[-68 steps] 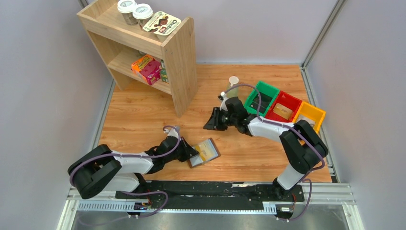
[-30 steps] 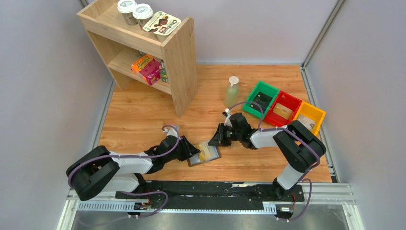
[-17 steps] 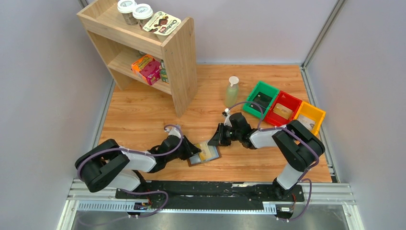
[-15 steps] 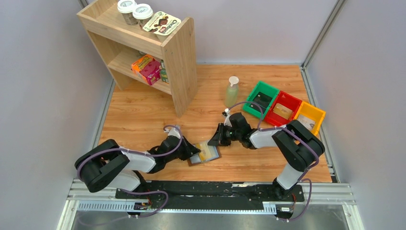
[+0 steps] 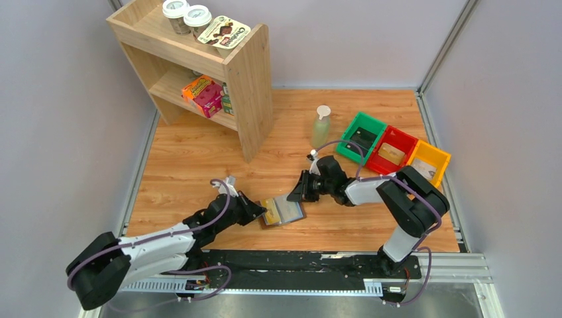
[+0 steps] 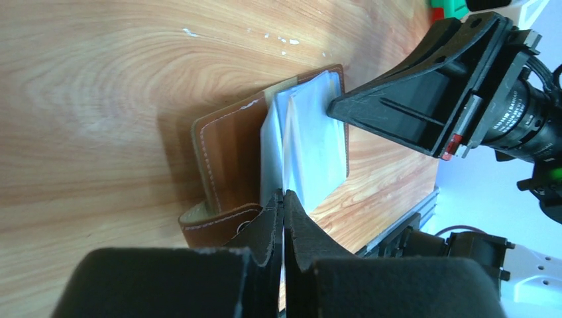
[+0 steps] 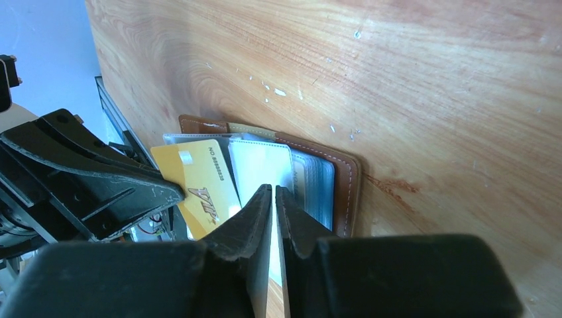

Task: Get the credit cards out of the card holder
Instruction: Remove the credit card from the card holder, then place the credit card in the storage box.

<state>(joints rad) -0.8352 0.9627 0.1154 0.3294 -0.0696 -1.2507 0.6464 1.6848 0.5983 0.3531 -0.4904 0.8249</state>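
Note:
The brown card holder lies open on the table between the arms, and it shows in the right wrist view and the left wrist view. My left gripper is shut on a tan-gold credit card that sticks out of the holder's left side; the card's face shows in the right wrist view. My right gripper is shut, and its tips rest on the holder's pale inner panel. Other cards in the pockets are mostly hidden.
A green bin, a red bin and a yellow bin stand at the right, each with a card inside. A clear bottle stands behind the right arm. A wooden shelf stands at the back left.
My right gripper came down from near the bottle onto the holder's far edge. My left arm has drawn back to the left, sliding the tan-gold card partly out of the holder.

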